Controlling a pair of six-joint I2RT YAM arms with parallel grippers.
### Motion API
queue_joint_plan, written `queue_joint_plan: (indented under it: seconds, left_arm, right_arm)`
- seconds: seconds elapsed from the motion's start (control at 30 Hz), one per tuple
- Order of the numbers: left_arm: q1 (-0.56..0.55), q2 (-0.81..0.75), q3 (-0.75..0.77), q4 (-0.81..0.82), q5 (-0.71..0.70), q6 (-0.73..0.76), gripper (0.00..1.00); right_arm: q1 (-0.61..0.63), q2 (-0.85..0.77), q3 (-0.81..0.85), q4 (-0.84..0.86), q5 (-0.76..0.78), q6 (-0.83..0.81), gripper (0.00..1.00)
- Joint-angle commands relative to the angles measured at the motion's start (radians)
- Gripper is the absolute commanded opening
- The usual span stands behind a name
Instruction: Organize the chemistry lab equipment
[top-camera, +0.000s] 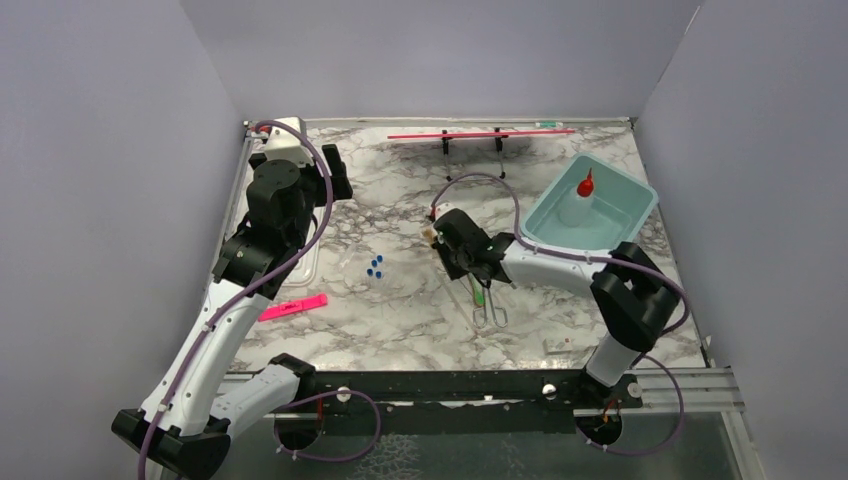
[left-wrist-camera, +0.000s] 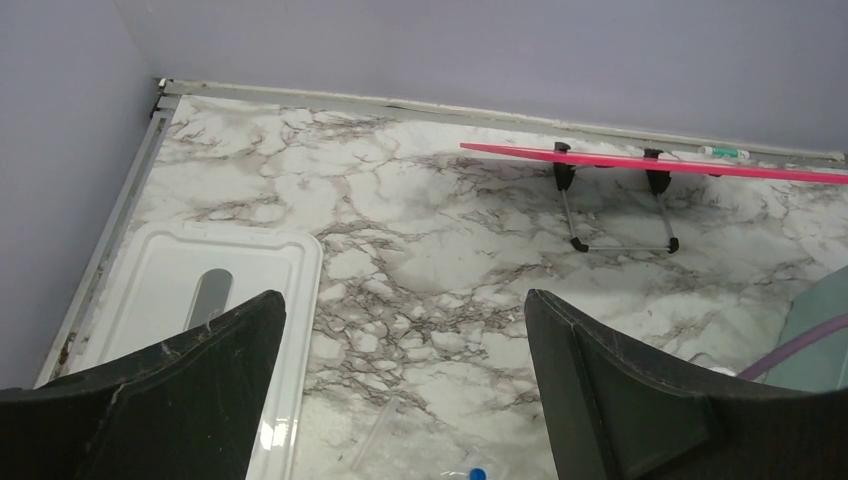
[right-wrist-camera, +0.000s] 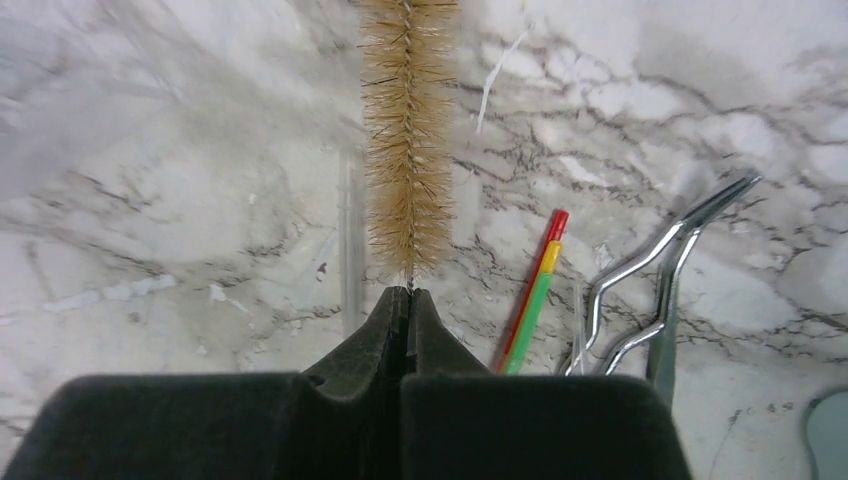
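My right gripper (right-wrist-camera: 408, 295) is shut on the wire stem of the bristly tan brush (right-wrist-camera: 408, 150), which sticks out ahead of the fingertips over the marble top; the brush's tip (top-camera: 428, 237) shows mid-table from above. To its right lie the green-handled tool (right-wrist-camera: 530, 300) and the metal forceps (right-wrist-camera: 660, 270). A thin clear rod (right-wrist-camera: 350, 230) lies on the left. Blue-capped tubes (top-camera: 376, 266) sit mid-table. The squeeze bottle with the red nozzle (top-camera: 580, 195) stands in the teal tub (top-camera: 640, 195). My left gripper (left-wrist-camera: 405, 340) hangs open over bare marble, nothing between its fingers.
A red rod on a black stand (top-camera: 480, 134) runs along the back wall. A flat pink strip (top-camera: 294, 307) lies at the front left. A white lid (left-wrist-camera: 170, 290) lies by the left edge. Grey walls close in three sides.
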Motion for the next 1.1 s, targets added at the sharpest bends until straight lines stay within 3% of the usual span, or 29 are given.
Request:
queue_joint_plan:
  seconds: [0.0,0.27,0.4,0.6,0.73,0.87,1.07]
  left_arm:
    - [-0.004,-0.009,0.013,0.013,-0.022,0.001,0.92]
    - [-0.005,-0.006,0.009,0.013,-0.034,0.006,0.94]
    - [-0.005,0.000,0.005,0.013,-0.028,-0.012,0.94]
    - [-0.005,0.013,-0.001,0.021,0.018,-0.038,0.94]
    - [-0.006,0.013,0.002,0.021,0.027,-0.044,0.94]
    - [-0.007,0.013,0.002,0.022,0.035,-0.049,0.94]
    - [-0.005,0.001,0.000,0.020,0.043,-0.047,0.94]
  right_arm:
    - [-0.001,-0.151,-0.020,0.114,-0.033,-0.017,0.01]
    - [-0.001,-0.406,-0.107,0.229,0.065,0.034,0.01]
    - [-0.001,-0.520,-0.063,0.158,0.165,0.043,0.01]
    - [-0.002,-0.643,-0.028,0.124,0.396,0.044,0.01]
    - [-0.014,-0.602,0.080,0.020,0.581,0.054,0.01]
    - [-0.124,-0.526,0.218,-0.156,0.568,0.134,0.01]
    - [-0.352,-0.511,0.266,-0.314,0.524,0.279,0.01]
